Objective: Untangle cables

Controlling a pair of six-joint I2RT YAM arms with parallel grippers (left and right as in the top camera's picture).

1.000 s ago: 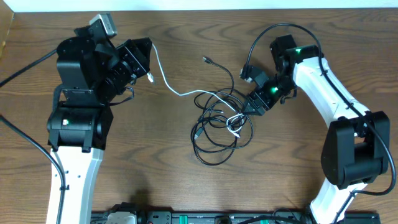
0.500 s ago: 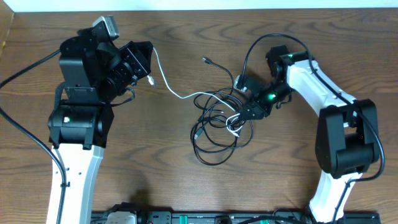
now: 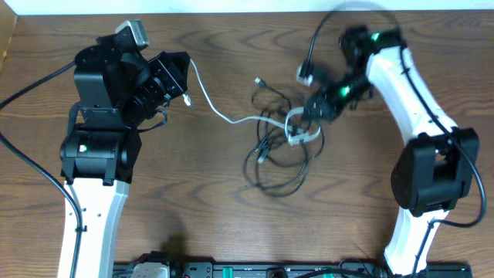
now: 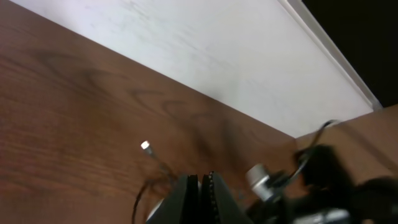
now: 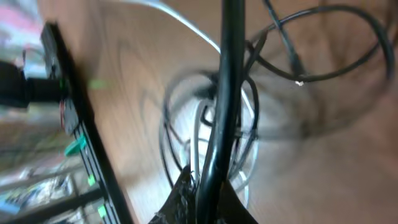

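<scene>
Two cords were still wound together, but the right claw (image 3: 309, 108) had just closed. Half a second earlier its jaws stood apart over the tangle. Now they were clamped on a strand of the black cable (image 3: 274, 181).

With that grip the arm had swung toward the far edge of the table (image 3: 231, 232), and the bundle had gone with it. Its loops, earlier wide and flat, were drawn into a narrower bunch trailing just behind the claw, with a white loop right beside it.

The left claw (image 3: 184, 77) had not moved. Its jaws were together, apparently pinching the white cable (image 3: 224, 118) near its plug, which stuck out just past the fingertips.

By my reading there was still no real tension between the two arms, and the pull could either open the knot or tighten it.
</scene>
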